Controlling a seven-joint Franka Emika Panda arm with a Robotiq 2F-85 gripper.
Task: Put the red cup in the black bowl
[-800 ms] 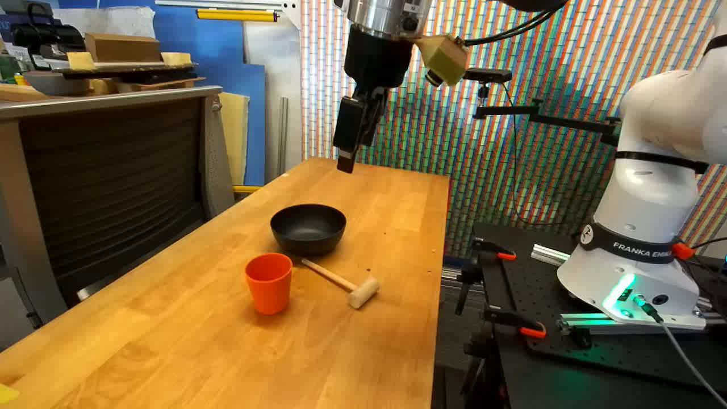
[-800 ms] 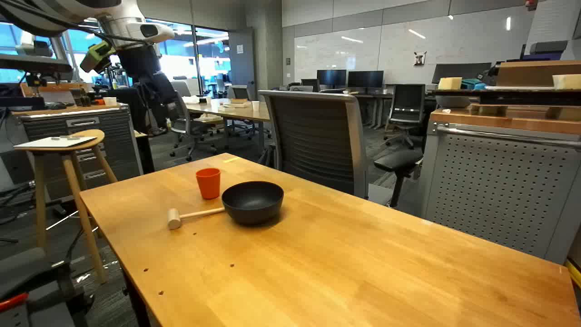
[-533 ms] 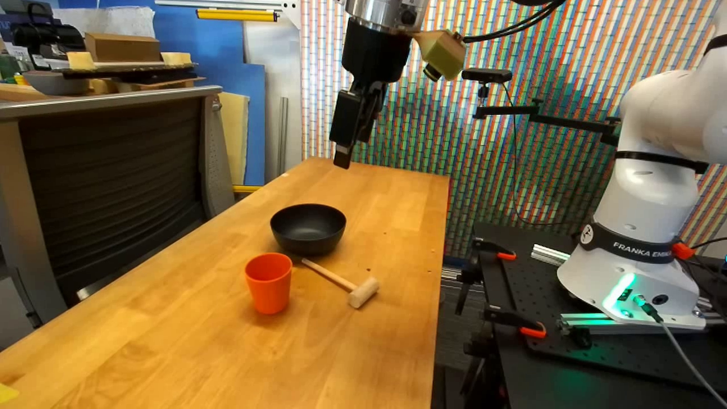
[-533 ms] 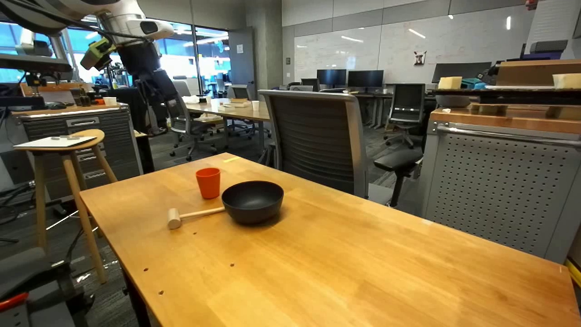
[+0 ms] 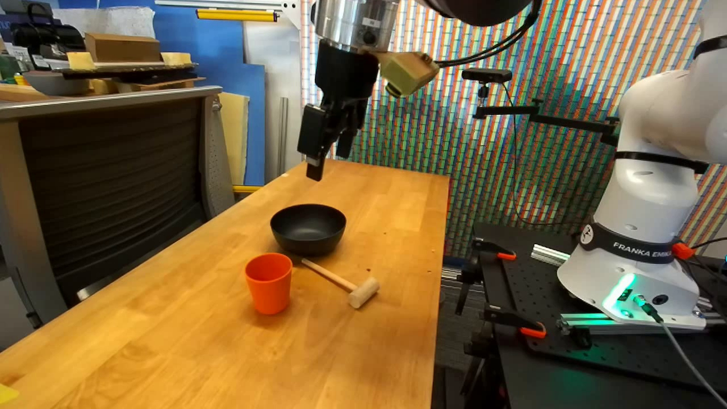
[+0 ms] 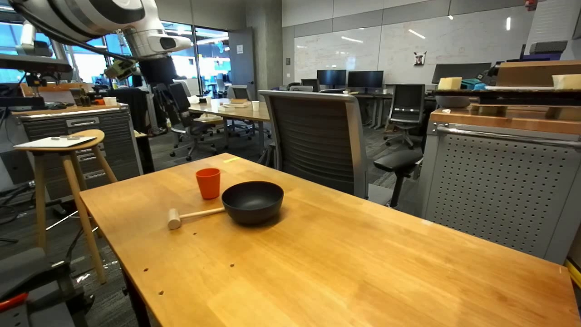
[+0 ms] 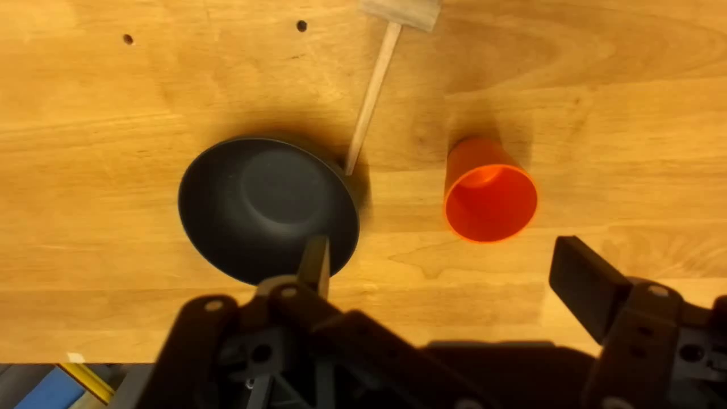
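The red cup [image 5: 269, 284] stands upright and empty on the wooden table; it also shows in an exterior view [image 6: 208, 183] and in the wrist view [image 7: 491, 203]. The black bowl [image 5: 308, 229] sits beside it, apart from it and empty; it shows too in an exterior view [image 6: 253, 203] and left of the cup in the wrist view [image 7: 272, 199]. My gripper [image 5: 329, 163] is open and empty, high above the table. In the wrist view its fingers [image 7: 443, 255] are wide apart, one overlapping the bowl's rim in the picture, the other to the right below the cup.
A small wooden mallet [image 5: 341, 282] lies between cup and bowl, its handle end close to the bowl; I cannot tell if they touch. A chair [image 6: 317, 141] stands at the table's long edge. A camera on an arm [image 5: 487, 75] stands near the robot base [image 5: 630, 284].
My gripper has moved left and a little down in an exterior view, toward the chair side, and its fingers now show separately there. The cup, bowl and mallet have not moved.
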